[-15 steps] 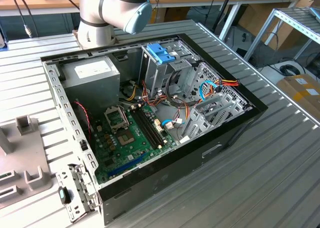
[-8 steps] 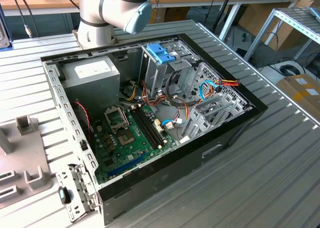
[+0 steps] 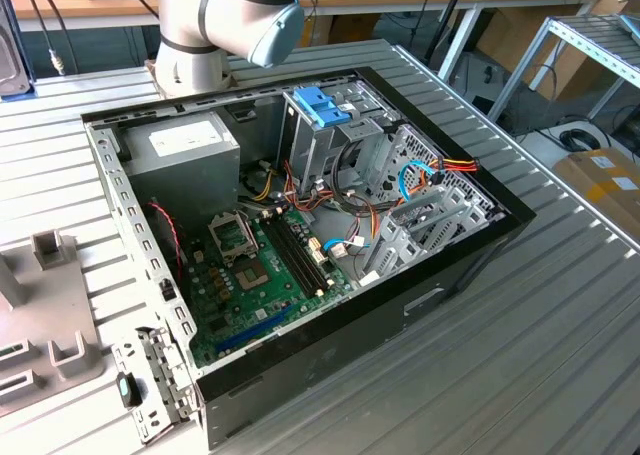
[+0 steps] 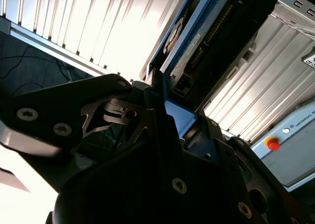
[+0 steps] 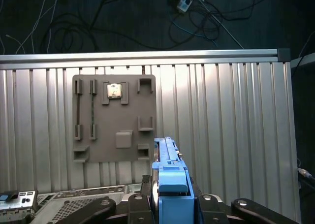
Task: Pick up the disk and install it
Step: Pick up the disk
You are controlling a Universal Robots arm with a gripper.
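The disk [image 4: 209, 39] is a flat metal drive edged by a blue carrier frame. In both wrist views it sits between my black fingers, held up over the ribbed metal table. In the first wrist view the disk [image 5: 170, 177] stands edge-on, its blue frame toward the camera, and my gripper [image 5: 170, 202] is shut on it. In the second wrist view my gripper [image 4: 174, 111] clamps the disk's near end, where the connector side shows dark. The open computer case [image 3: 470, 265] lies on the table in the exterior view, with the arm's base [image 3: 195, 55] behind it.
Inside the case are a grey power supply box [image 3: 180, 150], a green motherboard [image 3: 255, 275], loose cables and a metal cage with a blue handle [image 3: 322, 105]. A grey fixture plate [image 5: 114, 118] with small holders lies on the table. A control pendant [image 4: 290, 145] lies to one side.
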